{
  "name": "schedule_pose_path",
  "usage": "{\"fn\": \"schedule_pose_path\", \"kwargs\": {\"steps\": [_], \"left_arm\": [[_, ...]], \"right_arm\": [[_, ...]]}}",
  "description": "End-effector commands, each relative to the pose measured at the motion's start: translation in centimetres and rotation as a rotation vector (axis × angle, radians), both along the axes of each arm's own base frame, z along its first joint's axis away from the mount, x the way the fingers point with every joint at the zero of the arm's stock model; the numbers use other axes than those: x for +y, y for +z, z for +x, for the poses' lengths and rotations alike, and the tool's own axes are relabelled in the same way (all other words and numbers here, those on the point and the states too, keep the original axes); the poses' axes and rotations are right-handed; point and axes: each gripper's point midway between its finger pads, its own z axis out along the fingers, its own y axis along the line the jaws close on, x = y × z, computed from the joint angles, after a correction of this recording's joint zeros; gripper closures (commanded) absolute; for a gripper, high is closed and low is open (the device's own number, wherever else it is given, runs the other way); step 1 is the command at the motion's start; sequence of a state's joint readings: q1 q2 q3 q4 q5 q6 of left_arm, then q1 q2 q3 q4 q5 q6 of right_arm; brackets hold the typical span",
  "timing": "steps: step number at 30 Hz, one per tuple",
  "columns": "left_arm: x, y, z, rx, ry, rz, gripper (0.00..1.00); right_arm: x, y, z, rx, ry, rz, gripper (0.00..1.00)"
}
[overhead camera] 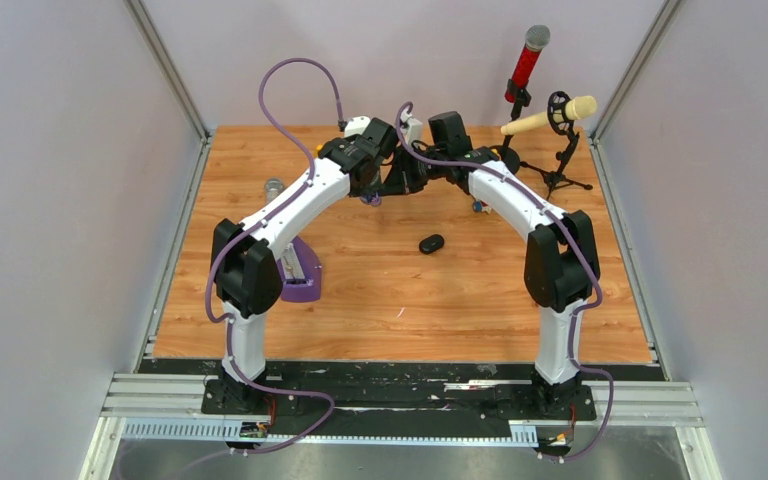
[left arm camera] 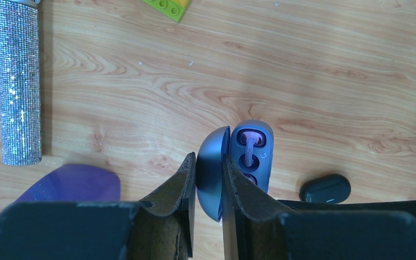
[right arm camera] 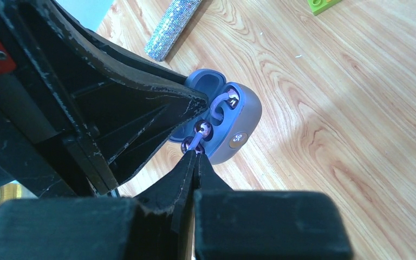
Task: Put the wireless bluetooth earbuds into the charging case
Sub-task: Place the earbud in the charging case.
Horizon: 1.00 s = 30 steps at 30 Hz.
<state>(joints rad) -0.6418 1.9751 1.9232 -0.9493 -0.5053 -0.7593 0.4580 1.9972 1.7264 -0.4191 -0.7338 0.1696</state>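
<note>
The blue charging case (left arm camera: 257, 151) stands open above the wooden table. My left gripper (left arm camera: 210, 160) is shut on its raised lid (left arm camera: 214, 162). A purple earbud (left arm camera: 251, 142) sits in the case's sockets. In the right wrist view the case (right arm camera: 237, 122) shows one purple earbud (right arm camera: 223, 104) seated. My right gripper (right arm camera: 196, 154) is shut on the stem of a second purple earbud (right arm camera: 195, 142) at the case's near socket. In the top view the left gripper (overhead camera: 408, 178) and the right gripper (overhead camera: 440, 168) meet at the back middle of the table. No black earbuds are in view.
A closed black case (overhead camera: 431, 243) lies mid-table, also in the left wrist view (left arm camera: 325, 188). A glittery silver cylinder (left arm camera: 19, 81) lies to the left. A green brick (left arm camera: 168, 6) and a purple stand (overhead camera: 300, 275) are there too. Two microphones (overhead camera: 550, 115) stand back right.
</note>
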Motion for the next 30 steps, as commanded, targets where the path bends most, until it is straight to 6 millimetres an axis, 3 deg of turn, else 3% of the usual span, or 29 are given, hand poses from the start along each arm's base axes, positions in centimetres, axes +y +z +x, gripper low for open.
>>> {"fn": "schedule_pose_path", "kwargs": {"steps": [1, 30], "left_arm": [[-0.8, 2.6, 0.6, -0.07, -0.002, -0.039, 1.0], [-0.9, 2.3, 0.7, -0.063, -0.003, -0.034, 1.0]], "right_arm": [[0.9, 2.1, 0.6, -0.053, 0.015, 0.045, 1.0], [2.2, 2.1, -0.2, -0.029, 0.055, 0.065, 1.0]]}}
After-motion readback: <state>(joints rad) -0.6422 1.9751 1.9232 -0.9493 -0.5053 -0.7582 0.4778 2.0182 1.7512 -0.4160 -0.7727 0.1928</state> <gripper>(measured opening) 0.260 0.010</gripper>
